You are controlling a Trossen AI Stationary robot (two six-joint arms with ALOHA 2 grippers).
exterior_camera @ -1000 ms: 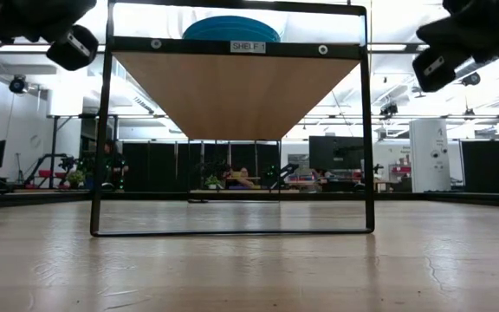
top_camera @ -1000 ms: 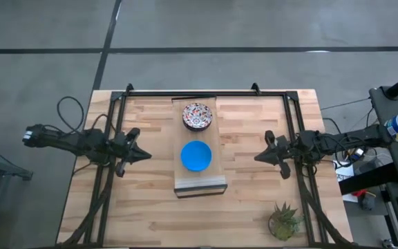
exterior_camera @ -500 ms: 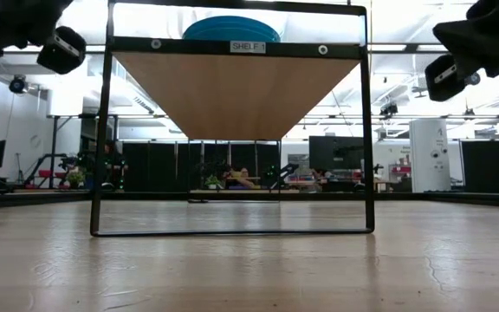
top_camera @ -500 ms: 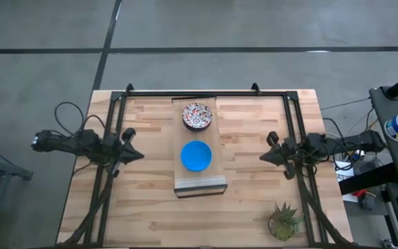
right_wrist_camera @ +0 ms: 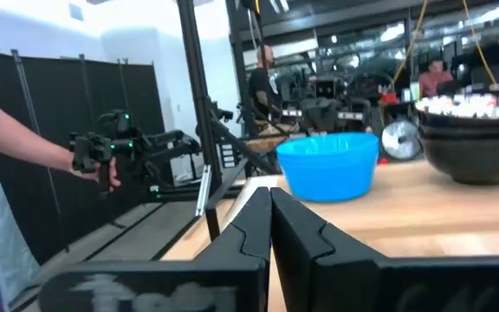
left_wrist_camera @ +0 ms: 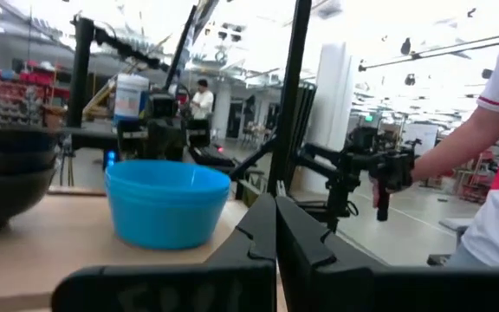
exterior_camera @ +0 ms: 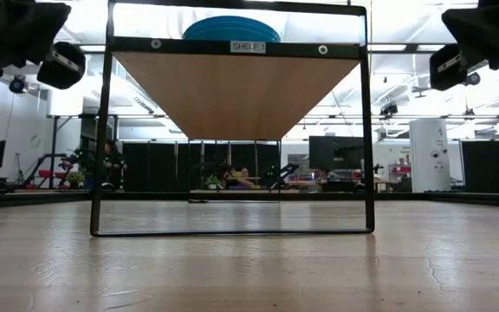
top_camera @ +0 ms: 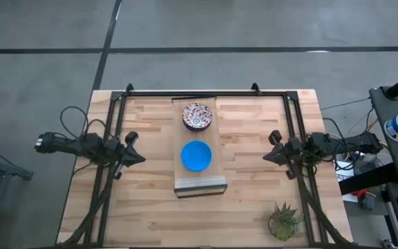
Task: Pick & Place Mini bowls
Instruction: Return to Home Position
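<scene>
Nearest the front edge of the butcher-block wooden counter (top_camera: 157,214) there's only the small green potted plant (top_camera: 284,220), off to the right and out of play. Further in, the long pale wooden shelf board (top_camera: 199,182) sits raised on its black frame. On its near half are the bright blue mini bowls (top_camera: 196,155), and the layered rims in the wrist views suggest a nested stack. At the far end are the red-and-dark speckled whitish mini bowls (top_camera: 197,116), also nested by the look of it. How many are in each pile I can't count.

The left end effector (top_camera: 139,158) hovers well apart from the shelf on its own side, fingers (left_wrist_camera: 254,238) pressed together on nothing. The right end effector (top_camera: 268,156) mirrors it opposite, also closed and empty.

No bowl lies loose on the counter, so the placing looks finished and this reads as the return to rest. What's next is simple: hold both arms where they are, keeping clear of the frame posts and touching nothing.
</scene>
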